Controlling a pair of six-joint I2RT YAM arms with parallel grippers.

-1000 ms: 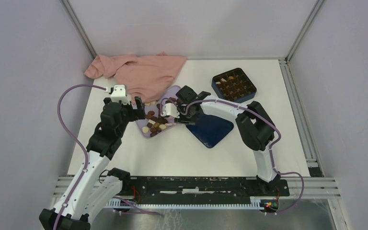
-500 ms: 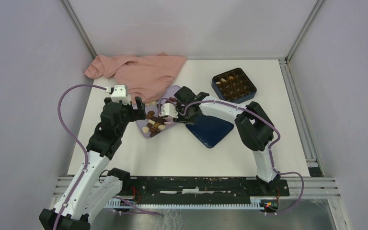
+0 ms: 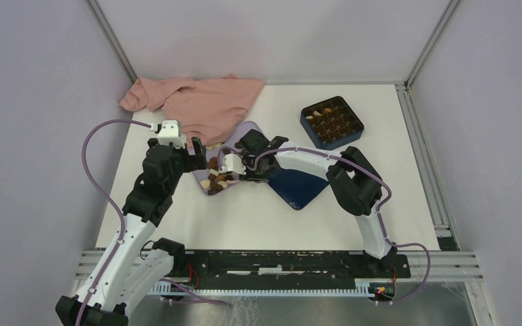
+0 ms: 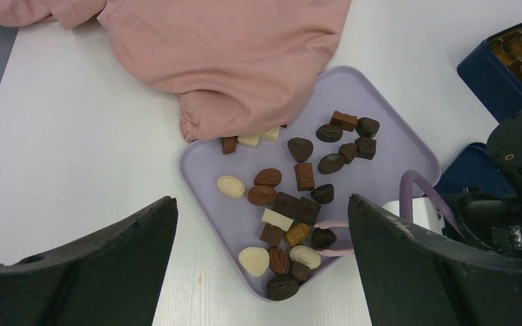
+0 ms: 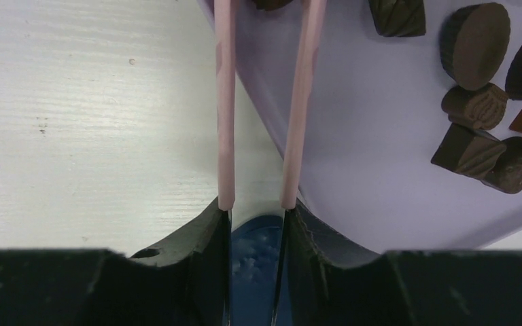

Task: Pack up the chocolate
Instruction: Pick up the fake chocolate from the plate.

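The chocolate point(image 4: 292, 204), many small dark, brown and cream pieces, lies on the lilac tray point(image 4: 394, 146), also seen from above point(image 3: 248, 130). My left gripper point(image 4: 259, 204) is open and empty and hovers above the tray's left corner point(image 3: 194, 155). My right gripper point(image 5: 257, 207) is shut on pink tongs point(image 5: 224, 102) and sits at the tray's right edge point(image 3: 245, 168). In the left wrist view the two tong arms point(image 4: 333, 223) lie either side of one dark piece point(image 4: 323, 238). Several dark pieces point(image 5: 476, 44) lie to the right of the tongs.
A dark blue box point(image 3: 332, 121) with a grid insert, partly filled, stands at the back right. Its blue lid point(image 3: 299, 183) lies flat under the right arm. A pink cloth point(image 3: 197, 102) lies at the back left and overlaps the tray's far edge.
My right gripper has moved left with the tongs, further over the tray's near corner. The left arm has not moved.
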